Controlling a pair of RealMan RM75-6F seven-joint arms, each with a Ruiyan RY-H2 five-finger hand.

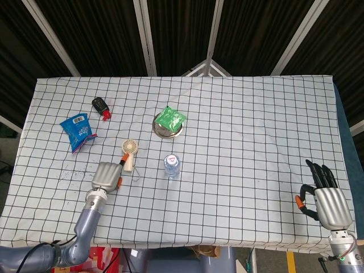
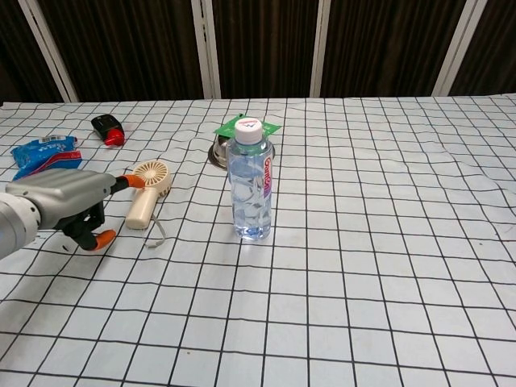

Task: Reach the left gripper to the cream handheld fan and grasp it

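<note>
The cream handheld fan (image 1: pixel 129 153) (image 2: pixel 148 190) lies flat on the checked cloth, round head toward the far side, handle toward me, with a thin wrist loop at its base. My left hand (image 1: pixel 107 175) (image 2: pixel 68 205) hovers just left of the fan's handle, fingers apart and holding nothing. One orange fingertip (image 2: pixel 134 181) reaches close to the fan's head; I cannot tell if it touches. My right hand (image 1: pixel 326 199) rests near the table's front right corner, fingers extended, holding nothing; the chest view does not show it.
A clear water bottle (image 1: pixel 172 165) (image 2: pixel 251 182) stands right of the fan. Behind it sits a metal bowl (image 1: pixel 161 131) with a green packet (image 1: pixel 170 118) in it. A blue snack bag (image 1: pixel 78 131) and a black-and-red object (image 1: pixel 102 106) lie at far left.
</note>
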